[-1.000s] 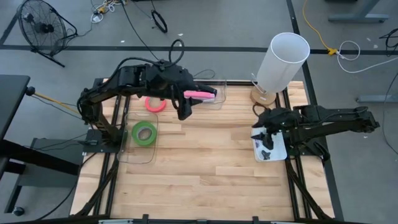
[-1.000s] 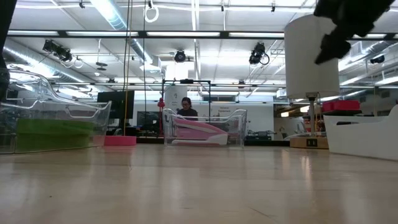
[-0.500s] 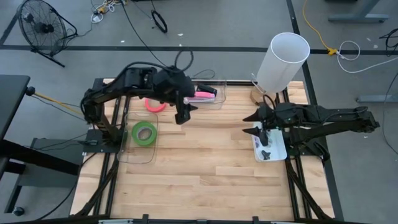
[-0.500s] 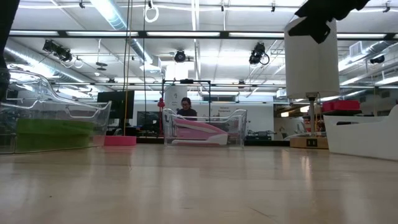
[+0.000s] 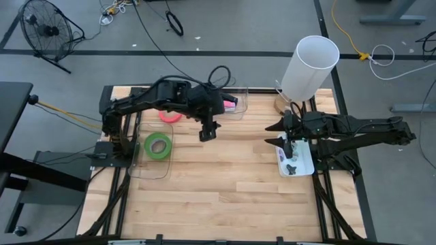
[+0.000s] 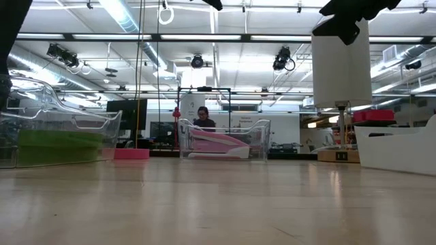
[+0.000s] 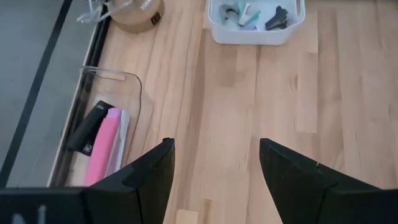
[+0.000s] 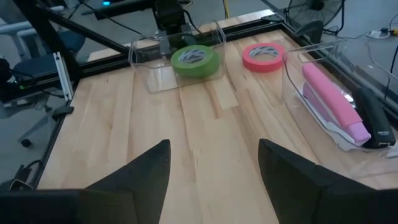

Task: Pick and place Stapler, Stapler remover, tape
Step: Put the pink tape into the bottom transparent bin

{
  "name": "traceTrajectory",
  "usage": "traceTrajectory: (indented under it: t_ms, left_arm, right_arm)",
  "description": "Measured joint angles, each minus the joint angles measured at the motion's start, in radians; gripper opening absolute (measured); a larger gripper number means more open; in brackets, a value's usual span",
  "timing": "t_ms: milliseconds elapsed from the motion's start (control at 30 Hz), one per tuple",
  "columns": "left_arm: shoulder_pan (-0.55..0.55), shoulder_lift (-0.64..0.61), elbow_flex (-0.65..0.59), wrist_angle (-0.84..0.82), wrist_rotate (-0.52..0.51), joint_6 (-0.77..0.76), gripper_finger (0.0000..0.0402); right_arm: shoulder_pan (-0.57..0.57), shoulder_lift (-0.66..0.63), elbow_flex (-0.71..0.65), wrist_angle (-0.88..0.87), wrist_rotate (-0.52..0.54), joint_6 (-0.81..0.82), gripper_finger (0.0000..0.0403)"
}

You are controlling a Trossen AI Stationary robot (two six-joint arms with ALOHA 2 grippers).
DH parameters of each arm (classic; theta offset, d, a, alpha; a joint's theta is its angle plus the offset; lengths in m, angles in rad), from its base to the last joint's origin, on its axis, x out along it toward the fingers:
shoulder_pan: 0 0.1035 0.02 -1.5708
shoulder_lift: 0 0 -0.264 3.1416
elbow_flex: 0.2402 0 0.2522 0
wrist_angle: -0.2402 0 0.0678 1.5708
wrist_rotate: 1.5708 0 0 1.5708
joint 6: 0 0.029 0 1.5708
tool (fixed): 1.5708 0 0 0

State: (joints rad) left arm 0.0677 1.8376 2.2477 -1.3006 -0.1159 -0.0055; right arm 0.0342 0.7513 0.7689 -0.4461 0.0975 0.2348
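A pink stapler (image 5: 230, 104) and a black one (image 7: 87, 127) lie in a clear bin (image 6: 221, 139) at the table's far middle. A green tape roll (image 5: 158, 145) lies in a clear tray at the left. A pink-red roll (image 5: 170, 114) lies flat on the table beyond it. A white tray (image 5: 304, 162) at the right holds staple removers (image 7: 277, 17). My left gripper (image 5: 208, 131) hangs open and empty above bare table, near the bin. My right gripper (image 5: 275, 134) is open and empty, raised just left of the white tray.
A tall white cylinder (image 5: 310, 64) stands on a wooden base at the far right corner, beside my right arm. Bare wooden table (image 5: 225, 184) stretches across the middle and near side. A person (image 6: 203, 117) shows far off in the room behind.
My right gripper has risen higher above the white tray and moved toward the table's left. My left gripper has moved lower, its arm stretching out over the clear bin.
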Motion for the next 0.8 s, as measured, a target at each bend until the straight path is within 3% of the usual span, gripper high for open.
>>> traceTrajectory:
  t_ms: [267,800]
  left_arm:
    - [0.000,-0.076,-0.236,0.079,0.006,-0.017,0.0236]
    - [0.000,-0.389,-0.767,0.369,0.008,-0.109,0.0236]
  right_arm:
    - [0.000,0.000,0.000,-0.006,0.000,0.019,0.0240]
    - [0.000,0.000,0.000,-0.014,-0.005,0.038,0.0240]
